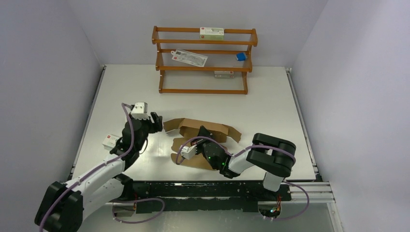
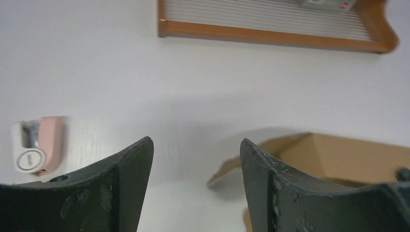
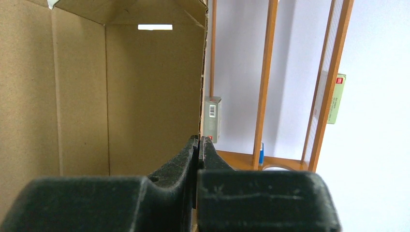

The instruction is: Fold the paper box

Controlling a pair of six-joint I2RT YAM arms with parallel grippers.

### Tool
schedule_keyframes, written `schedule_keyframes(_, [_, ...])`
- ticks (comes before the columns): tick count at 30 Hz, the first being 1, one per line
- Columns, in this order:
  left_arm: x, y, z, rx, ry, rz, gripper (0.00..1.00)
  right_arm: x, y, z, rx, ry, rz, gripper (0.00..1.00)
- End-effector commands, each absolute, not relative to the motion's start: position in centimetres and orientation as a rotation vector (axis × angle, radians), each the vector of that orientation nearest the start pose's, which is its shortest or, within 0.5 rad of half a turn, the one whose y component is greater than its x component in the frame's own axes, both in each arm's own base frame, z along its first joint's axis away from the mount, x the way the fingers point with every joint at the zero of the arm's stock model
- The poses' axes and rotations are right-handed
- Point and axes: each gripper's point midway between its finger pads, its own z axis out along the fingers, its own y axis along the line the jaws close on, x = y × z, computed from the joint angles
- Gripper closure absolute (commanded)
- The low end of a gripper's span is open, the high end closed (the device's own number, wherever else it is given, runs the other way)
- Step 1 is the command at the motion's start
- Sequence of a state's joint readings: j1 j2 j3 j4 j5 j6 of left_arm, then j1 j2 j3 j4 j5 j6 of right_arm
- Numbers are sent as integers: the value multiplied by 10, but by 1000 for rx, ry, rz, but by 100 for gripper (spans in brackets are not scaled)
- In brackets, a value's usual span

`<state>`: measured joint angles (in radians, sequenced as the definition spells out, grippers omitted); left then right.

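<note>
Both arms have white links and bulky black joints. A purple cable runs along the left arm at lower left. Green lights glow on the right arm. The left gripper has dark, scuffed, curved fingers. The right gripper looks matte.

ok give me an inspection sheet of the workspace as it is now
surface: white table, glossy
job's things: paper box mid-table, partly folded, flaps spread out
clutter: white carton by the left arm; wooden rack at the far edge holding cartons, a bagged packet and a blue item
grippers: left gripper open, empty, beside the box's left flap; right gripper shut on a box wall edge
cables: purple cables run along both arms and loop at the near edge
surroundings: plain pale walls on three sides
</note>
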<state>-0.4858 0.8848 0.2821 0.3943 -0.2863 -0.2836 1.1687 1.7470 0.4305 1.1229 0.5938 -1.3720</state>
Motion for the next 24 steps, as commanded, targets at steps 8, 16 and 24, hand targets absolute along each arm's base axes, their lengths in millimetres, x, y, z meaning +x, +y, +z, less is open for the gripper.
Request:
schedule_keyframes(8, [358, -109, 114, 26, 1948, -306, 29, 264, 302, 110, -1537, 922, -615, 100])
schedule_keyframes(16, [358, -151, 88, 263, 2040, -485, 35, 264, 301, 110, -1533, 927, -613, 100])
schedule_keyframes(24, [330, -169, 87, 326, 2039, -645, 39, 265, 302, 110, -1533, 921, -623, 100])
